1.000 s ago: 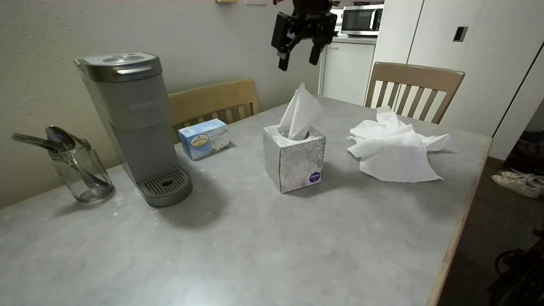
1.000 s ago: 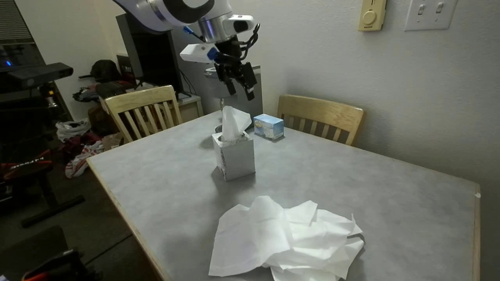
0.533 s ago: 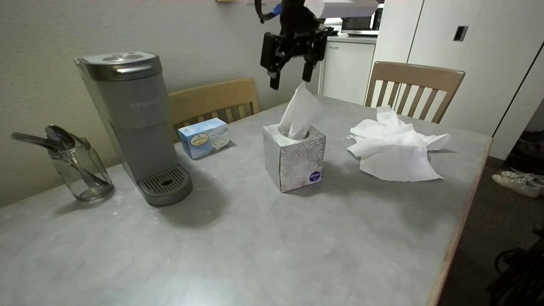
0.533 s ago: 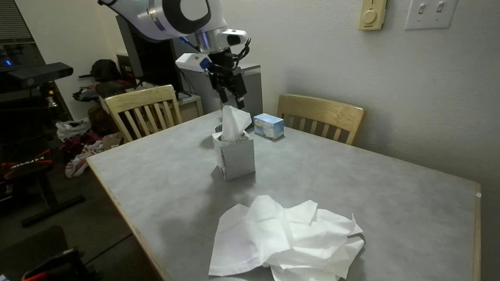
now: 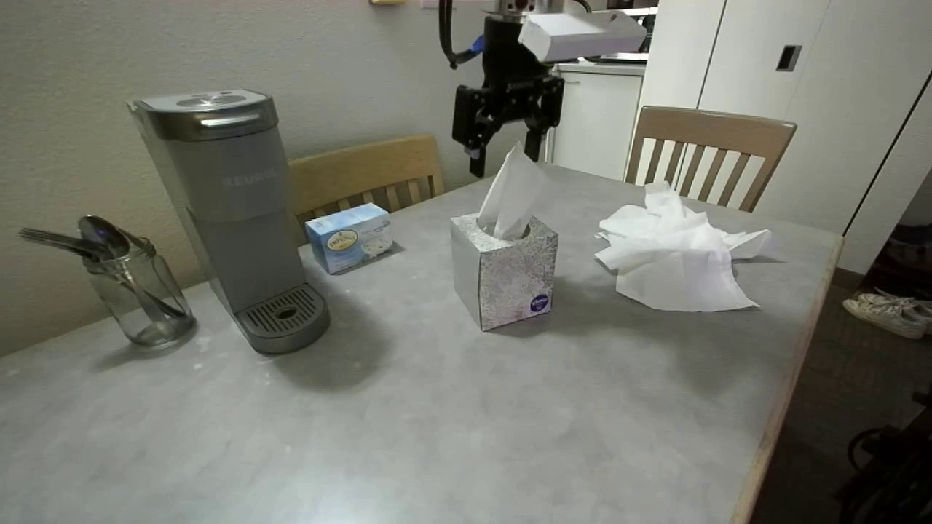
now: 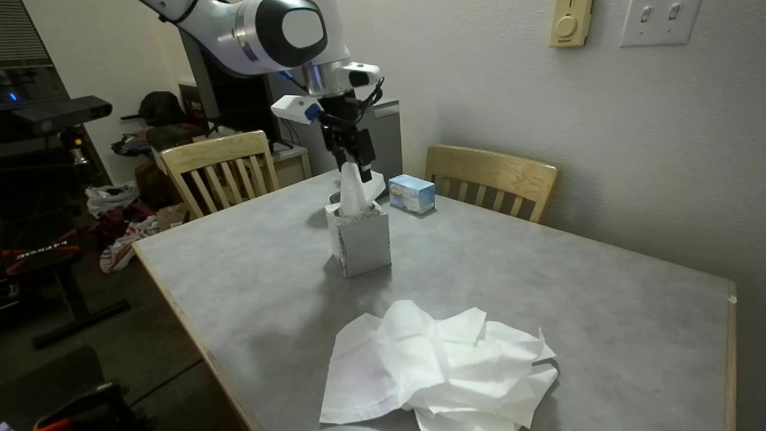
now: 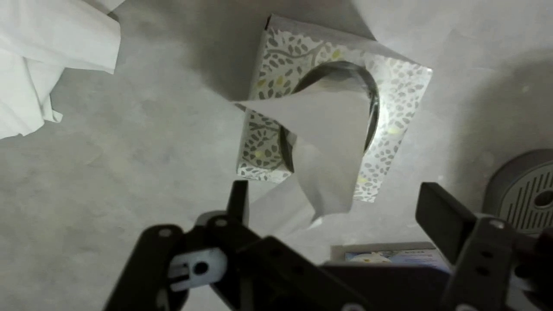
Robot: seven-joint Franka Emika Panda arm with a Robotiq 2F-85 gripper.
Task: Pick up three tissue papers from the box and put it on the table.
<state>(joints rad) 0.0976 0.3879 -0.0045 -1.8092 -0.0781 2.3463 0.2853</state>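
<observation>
Grey table [image 5: 422,422] in an exterior view bears crumpled tissues [image 5: 677,255] at frame right, count unclear; pulling from central tissue box [image 5: 506,276] likely remains, gripper [image 5: 504,164] wide, empty.

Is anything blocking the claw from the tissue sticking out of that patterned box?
Nothing visible stands between the open gripper and the tissue rising from the box; the coffee maker stands off to the side.
</observation>
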